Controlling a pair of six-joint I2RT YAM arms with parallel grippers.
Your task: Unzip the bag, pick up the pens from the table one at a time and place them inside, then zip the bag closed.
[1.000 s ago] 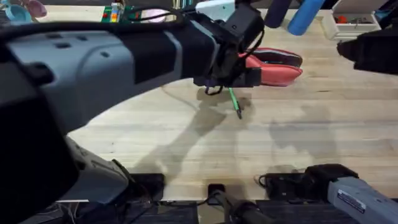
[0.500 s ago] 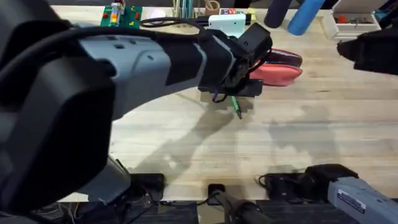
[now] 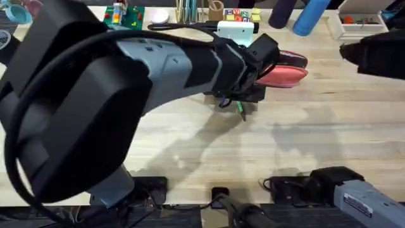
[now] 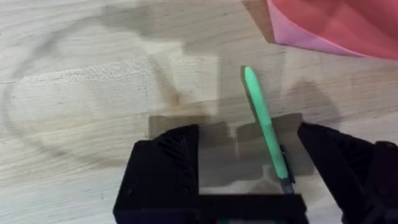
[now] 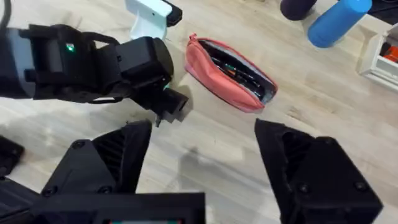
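Left wrist view: left gripper [image 4: 249, 171] spread open, straddling green pen [image 4: 264, 127] lying flat on surface [image 4: 81, 81], poised to pinch. Bag [image 5: 230, 73] just beyond, unzipped to receive. Right gripper [image 5: 202, 162] open, waiting apart.

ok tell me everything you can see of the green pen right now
The slim bright green pen, smooth and plastic-looking, has a rounded green end and a dark tip. It lies flat on the light-wood plank table, just short of the coral-pink fabric pouch. It sits between the open black fingers of the left hand, nearer one of them, and neither visibly touches it.
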